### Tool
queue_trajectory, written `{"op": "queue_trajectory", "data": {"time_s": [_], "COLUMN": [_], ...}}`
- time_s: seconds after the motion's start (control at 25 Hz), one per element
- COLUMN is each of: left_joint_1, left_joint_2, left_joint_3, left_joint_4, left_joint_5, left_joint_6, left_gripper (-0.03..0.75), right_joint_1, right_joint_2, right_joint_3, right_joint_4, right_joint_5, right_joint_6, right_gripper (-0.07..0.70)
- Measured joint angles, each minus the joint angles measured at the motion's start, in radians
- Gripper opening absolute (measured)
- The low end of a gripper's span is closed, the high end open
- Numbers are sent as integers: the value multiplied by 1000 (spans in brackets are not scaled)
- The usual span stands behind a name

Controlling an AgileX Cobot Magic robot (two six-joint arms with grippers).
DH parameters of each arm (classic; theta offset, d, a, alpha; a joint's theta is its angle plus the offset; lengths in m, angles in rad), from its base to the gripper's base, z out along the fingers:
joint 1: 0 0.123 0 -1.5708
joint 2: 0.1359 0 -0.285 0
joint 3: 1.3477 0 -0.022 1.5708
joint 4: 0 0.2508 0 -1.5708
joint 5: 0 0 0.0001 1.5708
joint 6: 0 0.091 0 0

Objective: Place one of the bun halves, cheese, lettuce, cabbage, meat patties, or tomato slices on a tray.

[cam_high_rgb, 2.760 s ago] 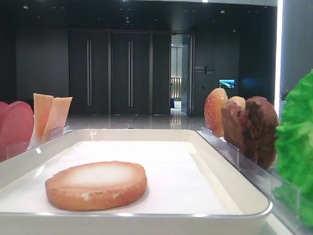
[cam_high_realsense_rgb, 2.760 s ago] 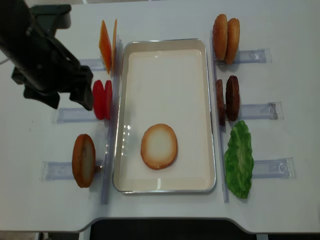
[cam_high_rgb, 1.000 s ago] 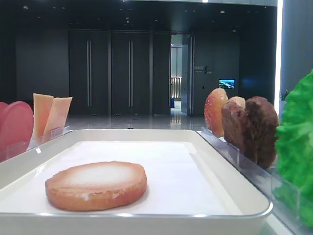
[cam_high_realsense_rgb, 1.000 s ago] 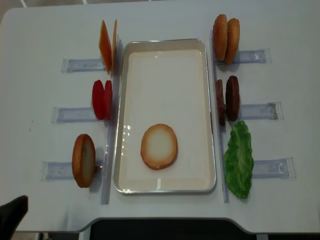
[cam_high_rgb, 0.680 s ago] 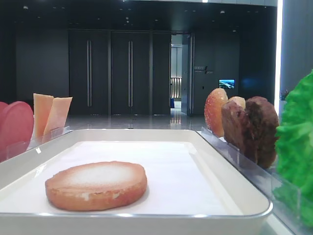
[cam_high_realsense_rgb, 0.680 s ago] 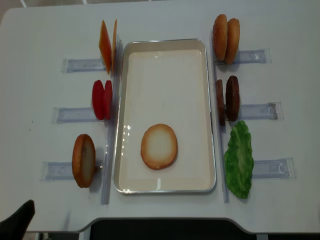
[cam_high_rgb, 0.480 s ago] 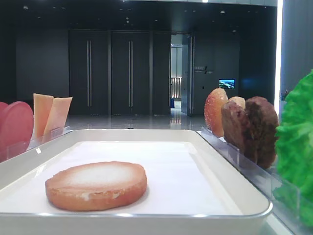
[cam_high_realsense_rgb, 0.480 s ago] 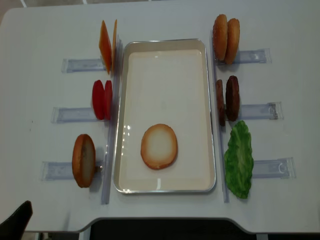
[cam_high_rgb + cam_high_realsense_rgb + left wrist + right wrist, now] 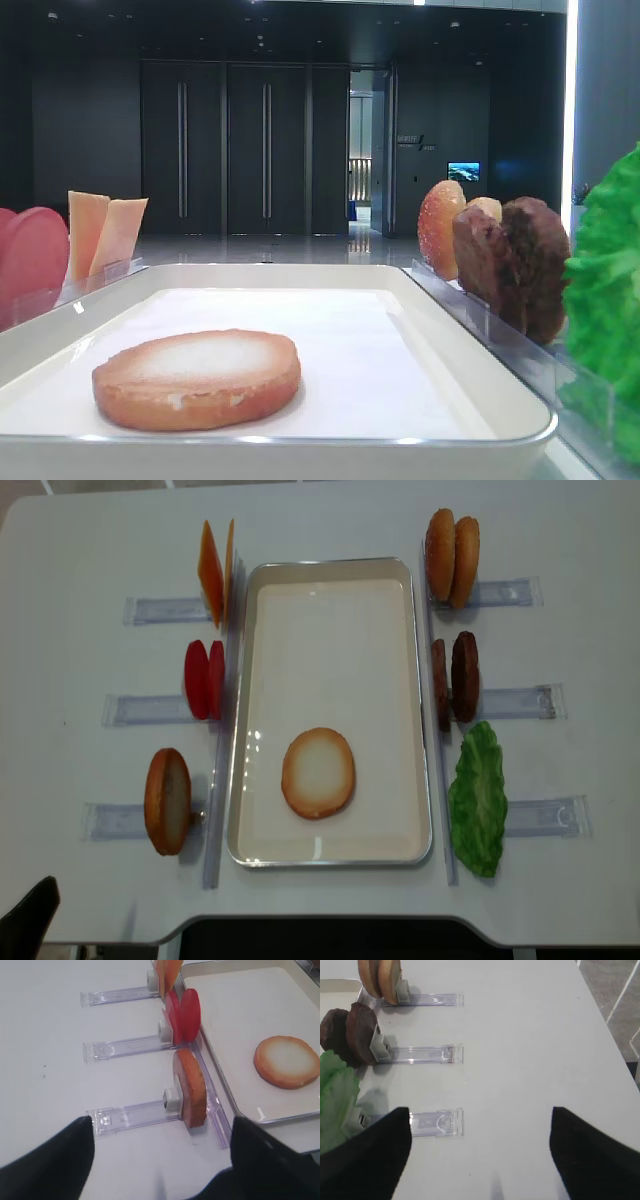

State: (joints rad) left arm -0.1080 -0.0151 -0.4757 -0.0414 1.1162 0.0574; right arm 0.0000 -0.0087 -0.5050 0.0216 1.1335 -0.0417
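A flat bun half [image 9: 318,772] with a pale cut face lies in the near part of the white tray [image 9: 330,650]. A second bun half [image 9: 167,800] stands on edge in the rack left of the tray. Tomato slices [image 9: 204,679] and cheese [image 9: 215,572] stand further back on that side. On the right are meat patties [image 9: 455,678] and lettuce [image 9: 478,798]. My left gripper [image 9: 160,1160] is open and empty over the near-left table, short of the standing bun half [image 9: 190,1087]. My right gripper [image 9: 480,1155] is open and empty, right of the lettuce [image 9: 335,1095].
Two more buns [image 9: 452,557] stand in the far right rack. Clear plastic racks [image 9: 165,610] stick out sideways from both long sides of the tray. The table's near edge [image 9: 320,920] runs just below the tray. A dark piece of the left arm [image 9: 30,915] shows at the near-left corner.
The left arm, earlier over the far-left racks, now sits at the near-left corner and has barely shifted in the last second. The bun half on the tray has not moved.
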Motion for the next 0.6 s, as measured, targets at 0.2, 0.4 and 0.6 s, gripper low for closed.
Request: {"op": "queue_trajectory", "data": {"time_s": [0.2,0.4,0.6], "left_joint_1": [0,0,0], "left_joint_2": [0,0,0], "left_joint_3": [0,0,0], "left_joint_4": [9,9,10], "left_joint_5": [-1,-1,-2], "left_joint_6": [-13,-13,-13], "left_gripper": [689,692,683], "right_joint_1": [0,0,0], "right_joint_2": [0,0,0], "right_joint_3": [0,0,0], "right_joint_4": [0,0,0], "right_joint_5": [0,0,0], "right_joint_6": [0,0,0], "right_gripper": [541,541,541]}}
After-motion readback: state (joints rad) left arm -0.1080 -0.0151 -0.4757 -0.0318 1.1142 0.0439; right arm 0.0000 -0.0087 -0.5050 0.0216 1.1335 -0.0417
